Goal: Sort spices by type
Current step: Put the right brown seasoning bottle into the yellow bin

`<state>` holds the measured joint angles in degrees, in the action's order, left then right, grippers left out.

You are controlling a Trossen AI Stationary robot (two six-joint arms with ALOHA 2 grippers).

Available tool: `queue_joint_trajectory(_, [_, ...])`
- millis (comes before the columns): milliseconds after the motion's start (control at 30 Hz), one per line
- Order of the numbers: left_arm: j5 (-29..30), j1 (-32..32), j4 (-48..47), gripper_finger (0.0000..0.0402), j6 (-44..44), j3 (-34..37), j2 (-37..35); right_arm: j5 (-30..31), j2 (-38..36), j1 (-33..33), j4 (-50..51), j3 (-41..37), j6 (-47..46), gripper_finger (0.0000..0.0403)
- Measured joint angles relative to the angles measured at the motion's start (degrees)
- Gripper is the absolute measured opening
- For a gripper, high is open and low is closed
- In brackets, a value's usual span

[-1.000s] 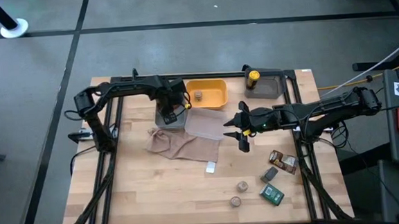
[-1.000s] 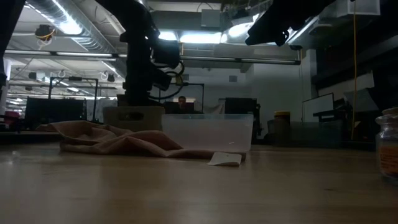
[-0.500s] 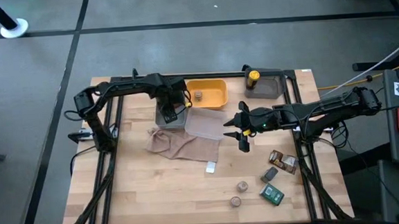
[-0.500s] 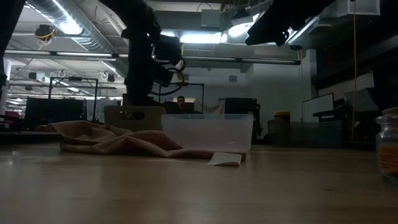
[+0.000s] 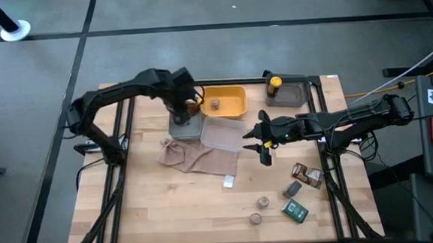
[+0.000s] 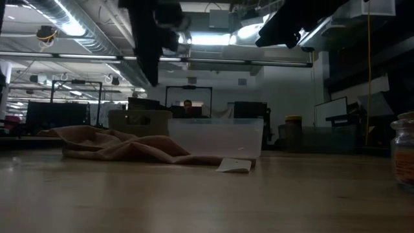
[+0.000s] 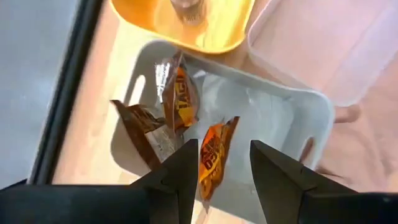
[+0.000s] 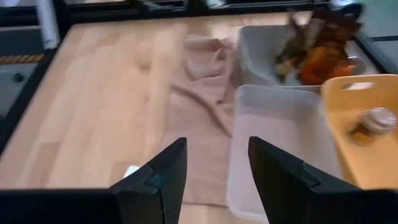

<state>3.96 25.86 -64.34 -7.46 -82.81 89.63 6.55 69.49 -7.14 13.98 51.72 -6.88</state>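
My left gripper (image 5: 186, 108) (image 7: 224, 167) hangs open above the grey tray (image 5: 185, 128) (image 7: 292, 106) and touches nothing. Three foil packets stand propped up in that tray: two orange (image 7: 180, 99) (image 7: 212, 155) and one brown (image 7: 148, 127). My right gripper (image 5: 261, 143) (image 8: 217, 167) hovers open over the near right corner of the clear tray (image 5: 221, 134) (image 8: 280, 134). A tan jar (image 5: 215, 104) (image 8: 368, 120) stands in the yellow tray (image 5: 234, 98). The yellow-capped bottle (image 5: 274, 82) stands in the dark tray (image 5: 294, 94). More packets (image 5: 307, 174), a green box (image 5: 295, 211) and two jars (image 5: 262, 202) (image 5: 255, 218) lie near the right near corner.
The beige cloth (image 5: 200, 157) (image 6: 123, 145) lies crumpled on the table, near the grey and clear trays. A small white packet (image 5: 228, 182) (image 6: 234, 166) lies near it. Bare wood (image 5: 169, 211) fills the left near part. A jar (image 6: 404, 152) stands close to the low camera.
My left gripper has risen straight up from the grey tray, and its arm now arches higher over the table's far left corner. The right arm has kept still, and nothing on the table has moved.
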Motion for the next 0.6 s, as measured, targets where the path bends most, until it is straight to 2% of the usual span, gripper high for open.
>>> queue_joint_trajectory(333, [-0.3,-6.5,3.3,0.0130,5.4,0.0,-11.2,-15.4,0.0,-0.1,2.8,0.0,-1.2,0.0172])
queue_joint_trajectory(600, [-0.4,-15.4,5.6,0.0130,8.6,0.3,-13.6,-23.1,0.0,-1.0,4.9,0.0,-9.5,0.0172])
